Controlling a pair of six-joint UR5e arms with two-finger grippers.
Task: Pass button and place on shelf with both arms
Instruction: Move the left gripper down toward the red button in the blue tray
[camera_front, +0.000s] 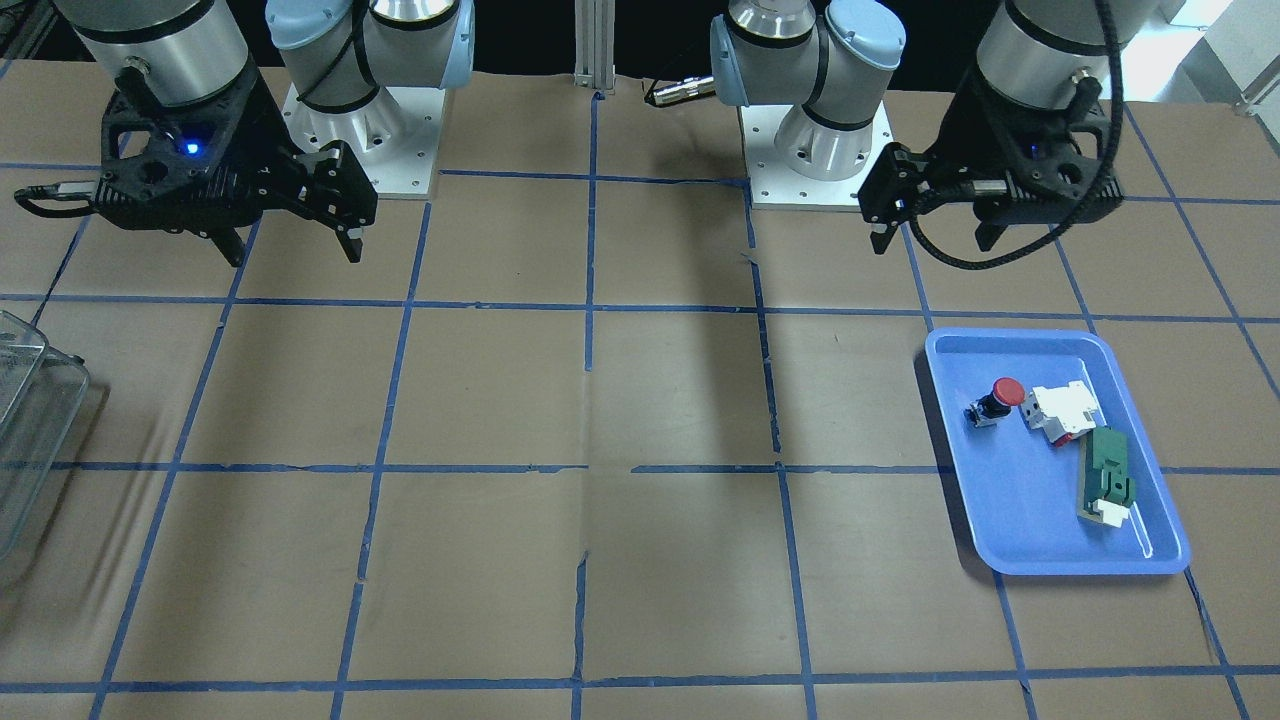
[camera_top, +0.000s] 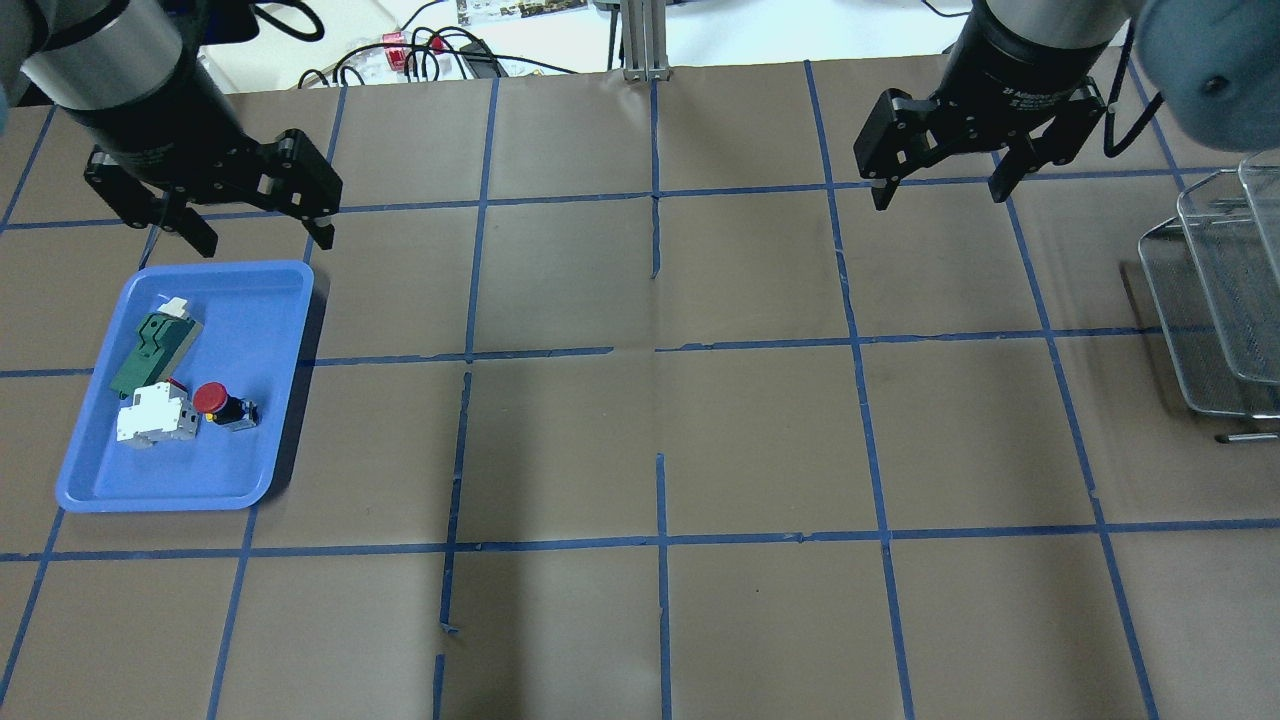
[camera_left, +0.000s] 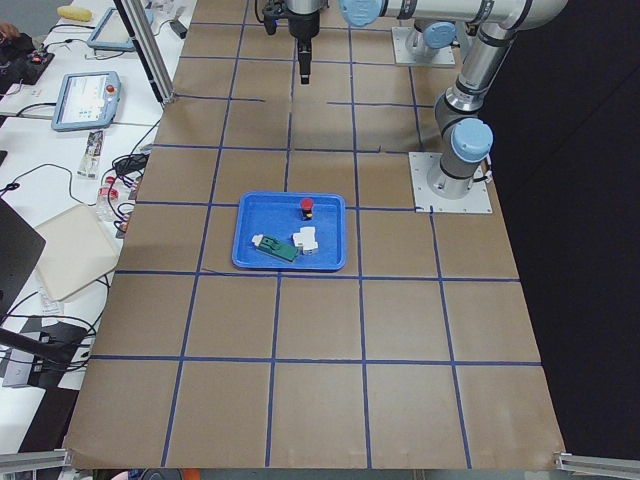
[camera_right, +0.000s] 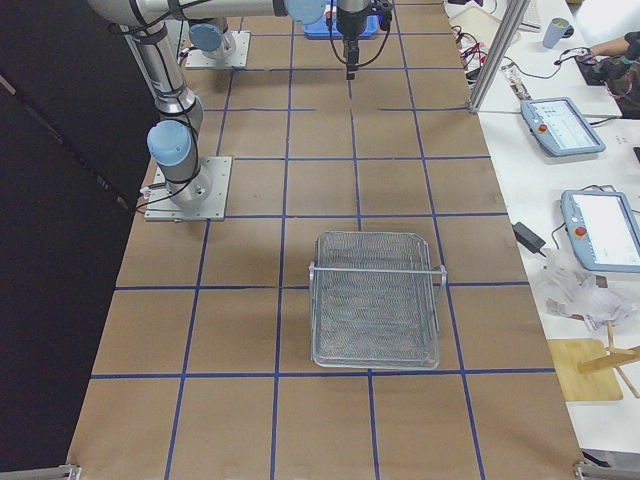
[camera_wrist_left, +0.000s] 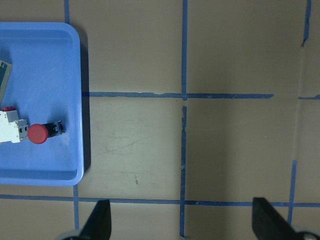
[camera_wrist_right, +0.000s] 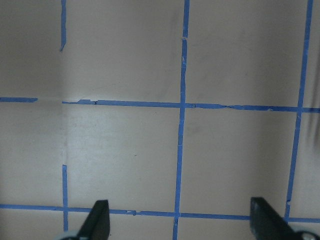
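— Two tools on my screens, and both have their fingers spread wide. My left tool (camera_top: 262, 235) hangs above the table (camera_top: 760, 440) with nothing between its fingers, and it touches nothing.

— And the other one?

— Same story. My right tool (camera_top: 940, 195) is released and bare. It hovers over brown paper and blue tape lines, and its wrist camera shows me only that grid between the two fingertips.

— Where is the button from the left tool?

— I see the button (camera_top: 222, 403) lying on its side in the blue tray (camera_top: 240, 320), near the left tool but clear of it. In the left wrist view it sits at the far left of the picture, well off the line between the fingers. Its red cap faces the white-and-red block (camera_top: 152, 415). The two are just beside each other, and I cannot tell whether they touch. The black barrel points away from that block, toward the middle of the table.

— Anything else in the tray?

— I have a green-and-white block (camera_top: 152, 345) there, lying flat, farther from the robot than the white-and-red one, with one end meeting it.

— And the shelf?

— I find the shelf (camera_top: 1190, 330) at the table's right end. It is well apart from the right tool, and the whole width of the table lies between it and the button.
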